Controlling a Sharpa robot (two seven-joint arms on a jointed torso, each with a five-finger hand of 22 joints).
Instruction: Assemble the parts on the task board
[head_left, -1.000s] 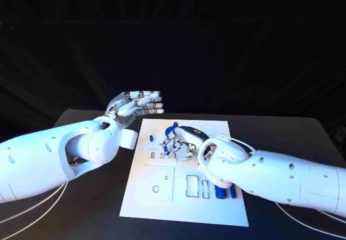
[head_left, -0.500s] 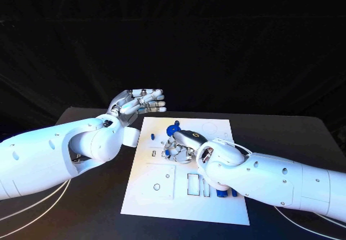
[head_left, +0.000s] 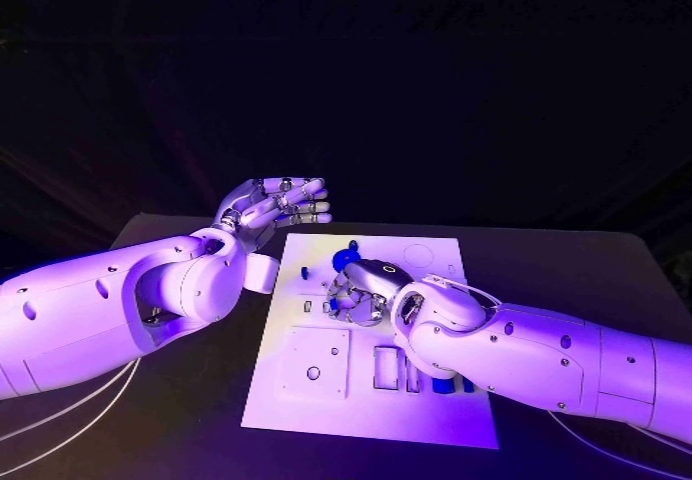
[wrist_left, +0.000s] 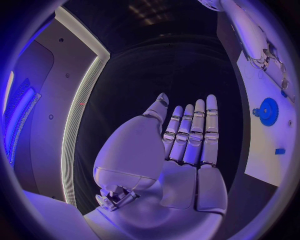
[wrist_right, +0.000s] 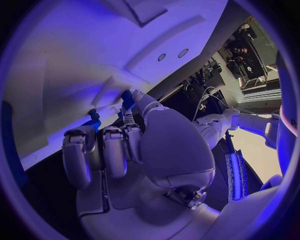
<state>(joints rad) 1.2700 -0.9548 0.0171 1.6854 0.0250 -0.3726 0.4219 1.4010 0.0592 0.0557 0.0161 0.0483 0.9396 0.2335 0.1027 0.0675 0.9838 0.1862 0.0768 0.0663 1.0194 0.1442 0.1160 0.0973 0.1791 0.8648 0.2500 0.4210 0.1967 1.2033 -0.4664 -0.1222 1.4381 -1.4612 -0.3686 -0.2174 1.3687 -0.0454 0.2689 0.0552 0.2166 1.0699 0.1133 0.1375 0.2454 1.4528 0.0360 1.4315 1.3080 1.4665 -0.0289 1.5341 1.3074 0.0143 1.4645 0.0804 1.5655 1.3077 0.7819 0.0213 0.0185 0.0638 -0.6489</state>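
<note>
Right silver hand (head_left: 361, 293) curled down on white task board (head_left: 433, 420), seemingly pinching small blue plastic part (wrist_right: 127, 98): light, rigid, slippery; best gripped by sides. Left silver hand (head_left: 274, 207) spread, holding nothing.

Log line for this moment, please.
left hand: raised, holds nothing | right hand: on board, pinching blue part | gear: on board

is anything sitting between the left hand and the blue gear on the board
Nothing visible. The left hand hovers open above the table off the board's far left corner, and the blue gear lies uncovered. The right hand works just beside the gear, nearer the robot, not between them.
</note>
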